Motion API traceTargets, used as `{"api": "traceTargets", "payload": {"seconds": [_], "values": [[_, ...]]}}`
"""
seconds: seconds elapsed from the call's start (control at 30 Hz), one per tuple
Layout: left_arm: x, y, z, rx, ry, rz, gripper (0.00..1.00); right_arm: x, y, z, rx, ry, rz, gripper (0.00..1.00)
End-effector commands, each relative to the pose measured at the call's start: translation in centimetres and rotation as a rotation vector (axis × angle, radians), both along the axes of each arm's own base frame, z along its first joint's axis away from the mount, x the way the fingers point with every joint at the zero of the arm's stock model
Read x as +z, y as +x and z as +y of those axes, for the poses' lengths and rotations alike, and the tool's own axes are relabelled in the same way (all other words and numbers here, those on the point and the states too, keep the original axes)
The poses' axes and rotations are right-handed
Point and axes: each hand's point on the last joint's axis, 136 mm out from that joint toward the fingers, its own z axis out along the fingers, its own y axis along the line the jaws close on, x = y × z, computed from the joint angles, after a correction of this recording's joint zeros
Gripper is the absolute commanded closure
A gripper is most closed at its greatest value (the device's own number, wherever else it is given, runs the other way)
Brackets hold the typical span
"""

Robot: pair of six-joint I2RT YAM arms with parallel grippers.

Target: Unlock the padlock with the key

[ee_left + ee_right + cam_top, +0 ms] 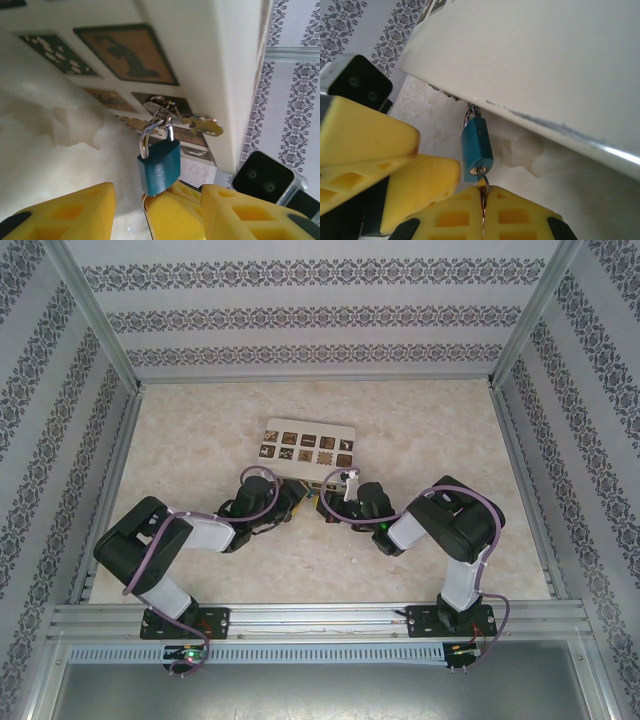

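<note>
The blue-teal padlock (pixel 160 167) hangs by its silver shackle (pixel 146 137) from the hasp on the cream box (pixel 215 60). From below, the padlock (pixel 476 145) has the thin key (pixel 483 184) standing in its keyhole. My right gripper (pixel 482 200) is shut on the key's head, right under the lock. My left gripper (pixel 159 200) is open, one yellow finger (pixel 65 212) on each side of the lock's bottom and of the right gripper's tips; neither finger touches the lock. Both grippers meet at the box's near side (pixel 315 498).
The cream box (pixel 307 447) with dark patterned squares stands mid-table, its front wall (pixel 545 65) close over both grippers. A brass latch piece (pixel 205 125) sticks out beside the hasp. Patterned walls (pixel 40 440) close in the table on three sides.
</note>
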Motion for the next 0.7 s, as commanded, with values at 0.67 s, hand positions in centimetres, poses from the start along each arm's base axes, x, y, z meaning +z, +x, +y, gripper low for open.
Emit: {"api": "traceTargets", "payload": {"seconds": [0.67], "values": [[0.3, 2.1, -1.1, 0.106, -0.201, -0.024, 0.67, 2.6, 0.2, 1.4, 0.026, 0.099, 0.023, 1.00]]}}
